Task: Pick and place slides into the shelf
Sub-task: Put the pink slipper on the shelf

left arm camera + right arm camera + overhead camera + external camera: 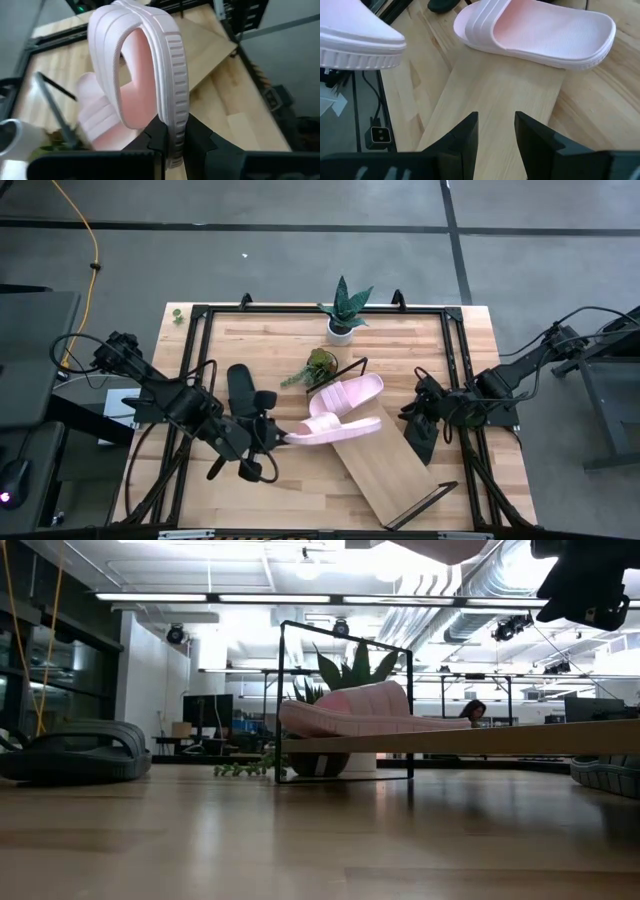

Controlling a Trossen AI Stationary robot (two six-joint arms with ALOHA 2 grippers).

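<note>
The shelf (395, 465), a light-wood board with black wire ends, lies slantwise on the table. One pink slide (347, 392) rests sole-down on the shelf's far end. My left gripper (282, 438) is shut on a second pink slide (335, 428), which hangs over the shelf's left edge. One black slide (240, 388) lies on the table behind the left arm. Another black slide (420, 442) lies by my right gripper (496, 132), which stands open by the board's right edge with nothing between its fingers. My left gripper pinches the pink slide's sole at its rim (175, 131), between the two fingers, at the end nearer the strap (107, 55). The fingers come slanting down from the table's left side. The slide is lifted clear and reaches out over the shelf.
A potted spiky plant (342, 310) stands at the far edge, and a small leafy plant (320, 366) next to the shelf's far wire end (345, 370). A black frame (452, 340) borders the tabletop. Bare wood lies along the near left (300, 500).
</note>
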